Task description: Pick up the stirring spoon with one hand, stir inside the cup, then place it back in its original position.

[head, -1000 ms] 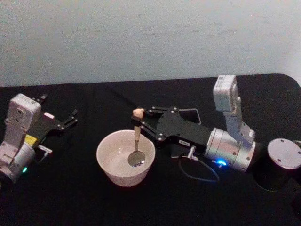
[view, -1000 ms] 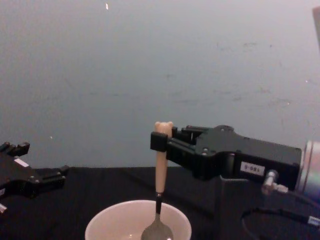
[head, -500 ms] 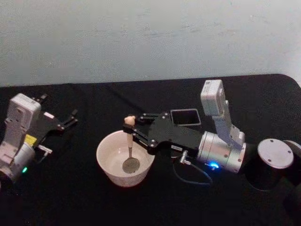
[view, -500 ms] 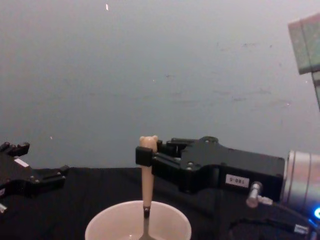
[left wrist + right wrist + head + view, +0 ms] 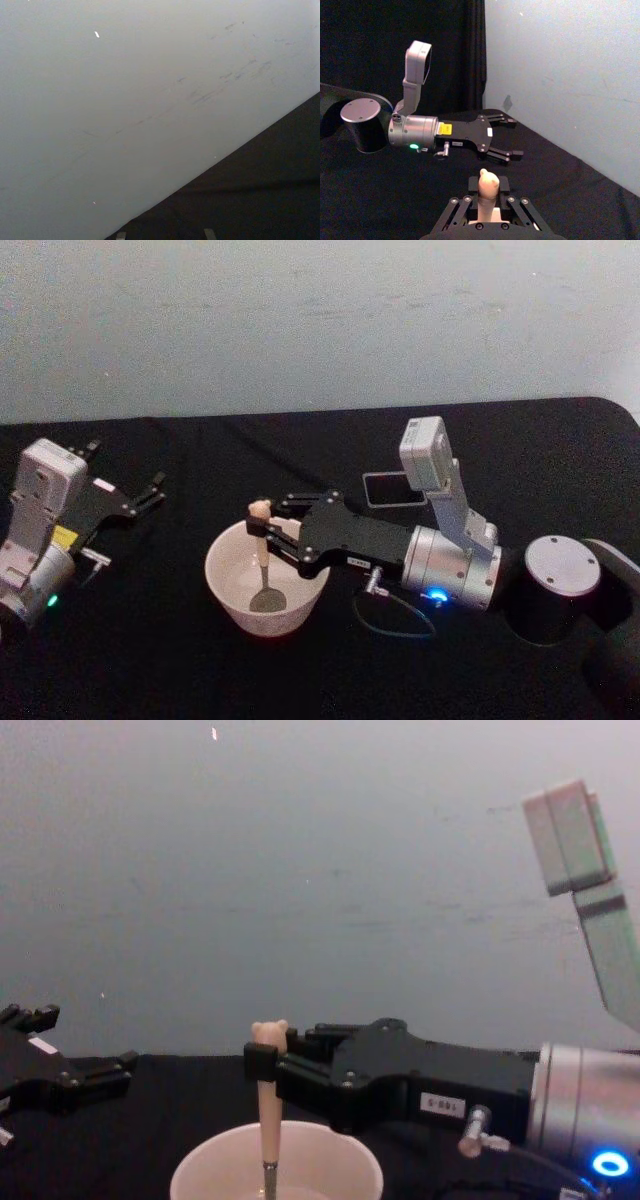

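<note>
R gripper (image 5: 262, 530): jaws clamped on spoon (image 5: 264, 575) handle, its bowl below jaws inside cup (image 5: 262, 622). L gripper (image 5: 128, 472) parked well off, jaws apart.

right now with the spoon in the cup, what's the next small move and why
Probably sweep the stirring spoon in a small circle inside the cup: the right pincer is shut on its handle, and it stands upright with its bowl low in the cup. The left pincer rests open, off to the left.

Lab test bench: black-draped table (image 5: 150, 660) against a bare grey wall (image 5: 300, 320)
</note>
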Controlling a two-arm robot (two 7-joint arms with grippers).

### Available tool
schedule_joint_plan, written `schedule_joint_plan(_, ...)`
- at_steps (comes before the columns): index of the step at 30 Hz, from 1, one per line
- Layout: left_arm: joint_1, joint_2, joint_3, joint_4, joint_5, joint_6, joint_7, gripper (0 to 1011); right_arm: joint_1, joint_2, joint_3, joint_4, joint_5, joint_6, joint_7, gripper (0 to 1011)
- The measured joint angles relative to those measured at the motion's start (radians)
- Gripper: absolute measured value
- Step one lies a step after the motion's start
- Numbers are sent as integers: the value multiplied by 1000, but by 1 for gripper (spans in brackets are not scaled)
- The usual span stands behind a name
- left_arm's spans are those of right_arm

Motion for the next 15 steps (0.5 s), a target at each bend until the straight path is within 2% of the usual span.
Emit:
schedule_joint_plan(8, 0, 0, 0, 0, 0, 0, 0, 1002, 23, -27, -13, 42, -16, -1, -3, 228)
schedule_joint_plan(15, 0, 0, 0, 0, 0, 0, 0, 1001, 47, -59, -14, 82, -40, -5, -32, 228)
